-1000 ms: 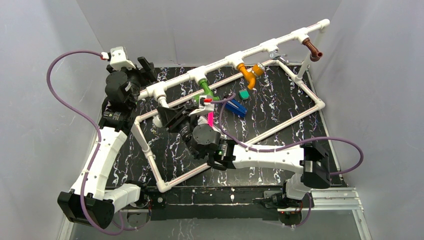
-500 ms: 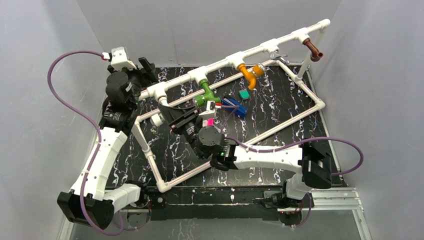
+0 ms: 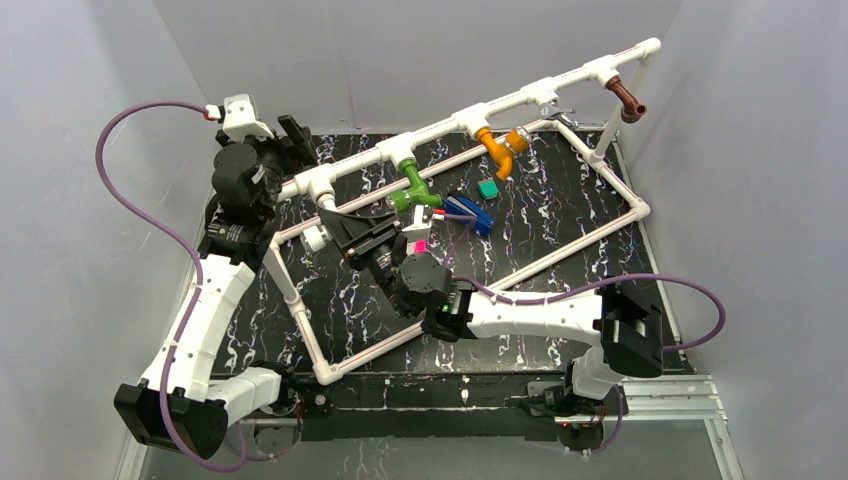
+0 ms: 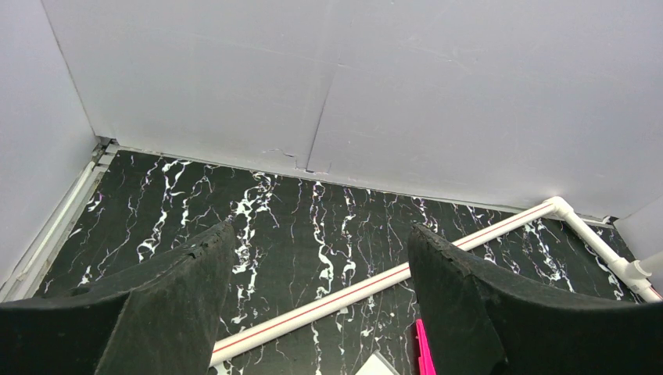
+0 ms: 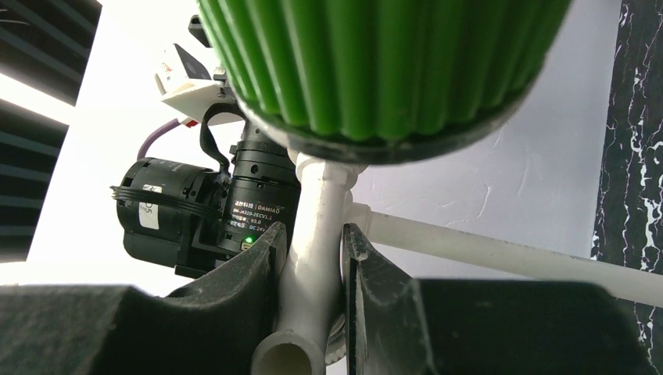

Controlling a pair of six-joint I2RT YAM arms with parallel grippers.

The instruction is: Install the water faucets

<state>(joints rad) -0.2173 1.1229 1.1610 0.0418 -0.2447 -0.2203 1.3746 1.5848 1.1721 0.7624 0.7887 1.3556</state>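
The white faucet (image 3: 318, 232) hangs under the leftmost tee of the raised white pipe (image 3: 470, 112). I cannot tell whether it is seated. My right gripper (image 3: 338, 232) is shut on its body (image 5: 317, 234), one finger on each side. The green faucet (image 3: 413, 186), orange faucet (image 3: 497, 150) and brown faucet (image 3: 627, 100) hang from tees further right. The green knob (image 5: 375, 62) fills the top of the right wrist view. My left gripper (image 3: 293, 130) is open and empty at the back left, and also shows in the left wrist view (image 4: 320, 234).
The white pipe frame (image 3: 300, 310) lies across the black marbled table, and one rail (image 4: 375, 285) crosses under my left gripper. A flat blue piece (image 3: 470, 214) and a small green block (image 3: 488, 187) lie inside the frame. The grey walls are close.
My right wrist has turned in place, uncovering the green faucet's knob. Its jaws stay at the white faucet. The left arm has not moved.
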